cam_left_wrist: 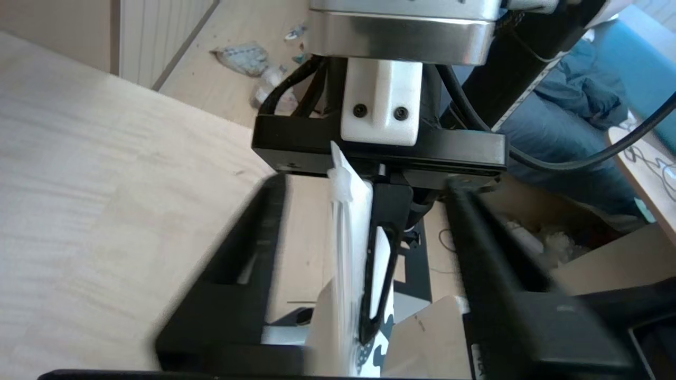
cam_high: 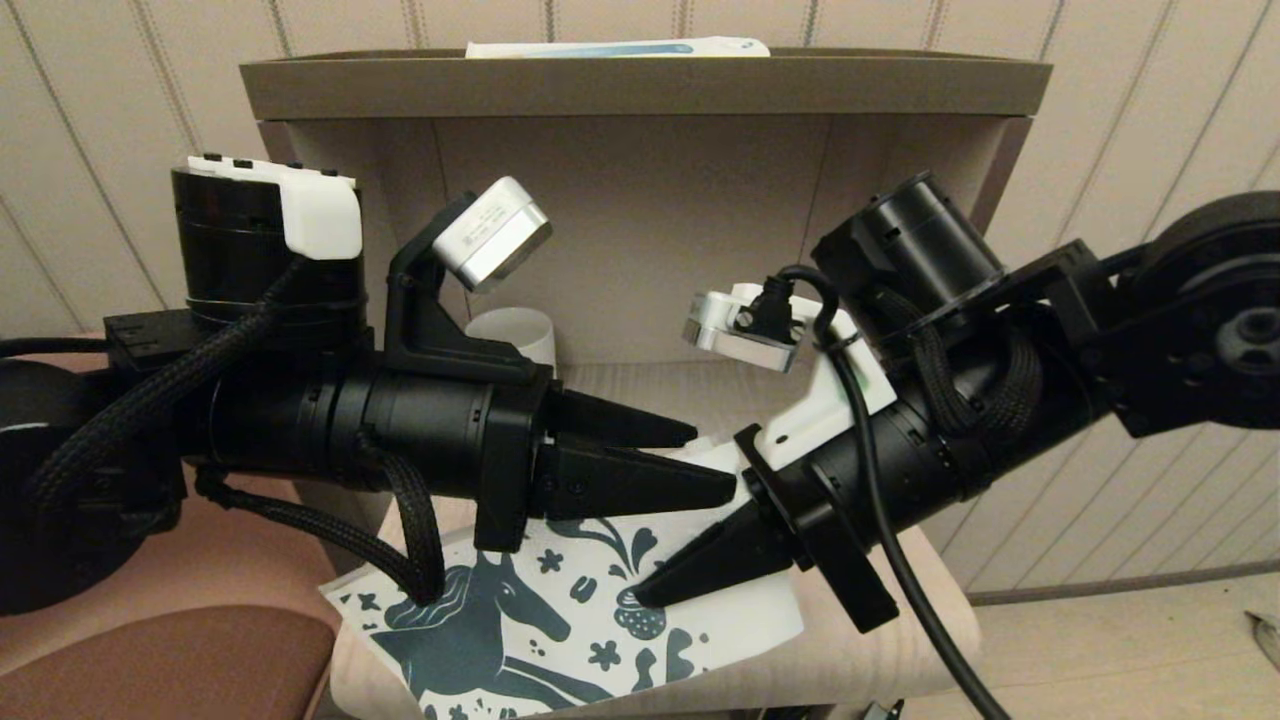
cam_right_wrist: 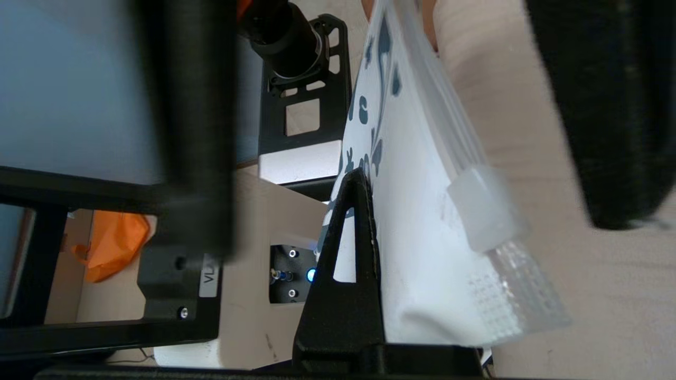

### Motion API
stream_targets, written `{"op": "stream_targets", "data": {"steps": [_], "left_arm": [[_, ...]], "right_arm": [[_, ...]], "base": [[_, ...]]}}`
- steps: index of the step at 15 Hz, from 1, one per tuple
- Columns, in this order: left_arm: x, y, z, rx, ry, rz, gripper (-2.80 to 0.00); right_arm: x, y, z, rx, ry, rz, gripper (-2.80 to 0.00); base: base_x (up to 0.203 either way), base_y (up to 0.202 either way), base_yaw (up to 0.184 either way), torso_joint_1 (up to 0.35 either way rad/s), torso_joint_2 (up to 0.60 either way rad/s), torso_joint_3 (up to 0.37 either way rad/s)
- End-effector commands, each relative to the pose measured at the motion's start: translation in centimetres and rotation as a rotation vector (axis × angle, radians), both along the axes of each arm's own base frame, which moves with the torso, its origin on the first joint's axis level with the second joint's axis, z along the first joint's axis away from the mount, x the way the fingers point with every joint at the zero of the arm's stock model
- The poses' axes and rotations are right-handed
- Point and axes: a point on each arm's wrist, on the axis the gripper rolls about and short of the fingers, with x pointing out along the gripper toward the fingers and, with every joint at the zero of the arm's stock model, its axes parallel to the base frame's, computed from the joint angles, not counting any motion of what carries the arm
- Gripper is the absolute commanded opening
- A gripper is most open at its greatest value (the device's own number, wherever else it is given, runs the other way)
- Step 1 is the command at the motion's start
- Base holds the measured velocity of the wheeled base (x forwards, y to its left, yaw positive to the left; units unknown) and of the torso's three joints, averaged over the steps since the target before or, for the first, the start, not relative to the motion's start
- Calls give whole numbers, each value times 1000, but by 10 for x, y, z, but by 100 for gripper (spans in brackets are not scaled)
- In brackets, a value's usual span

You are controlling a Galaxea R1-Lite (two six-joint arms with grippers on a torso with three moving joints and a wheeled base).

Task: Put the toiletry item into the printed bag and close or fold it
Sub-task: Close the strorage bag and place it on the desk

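The printed bag (cam_high: 560, 640), white with a dark teal horse, lies on the small table, its zip edge raised between the two grippers. My right gripper (cam_high: 645, 593) reaches in from the right and is shut on the bag's end; one finger (cam_right_wrist: 343, 295) presses against the white sheet (cam_right_wrist: 422, 253) and the other is hidden behind it. The clear zip slider (cam_right_wrist: 486, 208) sits close to that grip. My left gripper (cam_high: 715, 462) comes from the left and stands open, its fingers straddling the bag's edge (cam_left_wrist: 343, 274) and slider (cam_left_wrist: 340, 182). The bag's contents are hidden.
A white mug (cam_high: 515, 335) stands behind the left gripper. A brown shelf unit (cam_high: 640, 90) rises at the back of the light wooden table (cam_high: 900, 600), with a long white-and-blue box (cam_high: 615, 47) on top. A brown seat (cam_high: 150, 660) is at the lower left.
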Motion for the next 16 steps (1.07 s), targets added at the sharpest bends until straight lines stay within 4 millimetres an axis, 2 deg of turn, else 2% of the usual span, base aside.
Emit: {"op": "stream_targets", "data": {"steps": [1, 16], "left_arm": [[-1, 1, 1, -6, 0, -7, -280], [1, -1, -4, 5, 6, -9, -280]], "right_arm": [[-2, 0, 2, 5, -3, 7, -280], [-6, -5, -3, -45, -43, -41, -280]], "base": [[0, 0, 0, 0, 0, 0], [0, 0, 0, 0, 0, 0]]}}
